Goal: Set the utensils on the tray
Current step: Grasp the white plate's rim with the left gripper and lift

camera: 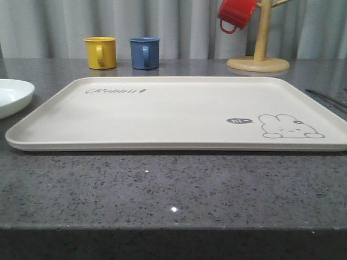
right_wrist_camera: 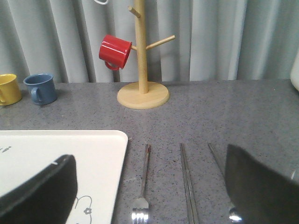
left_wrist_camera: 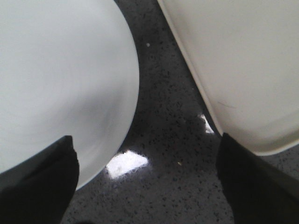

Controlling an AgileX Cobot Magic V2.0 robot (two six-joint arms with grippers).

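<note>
The tray (camera: pixel 162 111) lies flat in the middle of the tabletop (camera: pixel 173 184), bare, its rabbit drawing (camera: pixel 290 127) at the front right corner. The utensils lie on the tabletop off the tray's right edge: the fork (right_wrist_camera: pixel 142 186) nearest the tray, the chopsticks (right_wrist_camera: pixel 188 186) beside it, and the spoon (right_wrist_camera: pixel 219 163) farthest out, partly hidden by a finger. All three are parallel and apart from one another.

The right gripper (right_wrist_camera: pixel 149 196) hangs over them with its jaws wide apart, holding nothing. The left gripper (left_wrist_camera: pixel 147 182) is likewise spread and empty, above the gap between a white plate (left_wrist_camera: pixel 56 84) and the tray's left edge.

Along the far edge stand a yellow mug (camera: pixel 101 52), a blue mug (camera: pixel 145 52) and a wooden rack (camera: pixel 259 54) carrying a red mug (camera: pixel 236 13).
</note>
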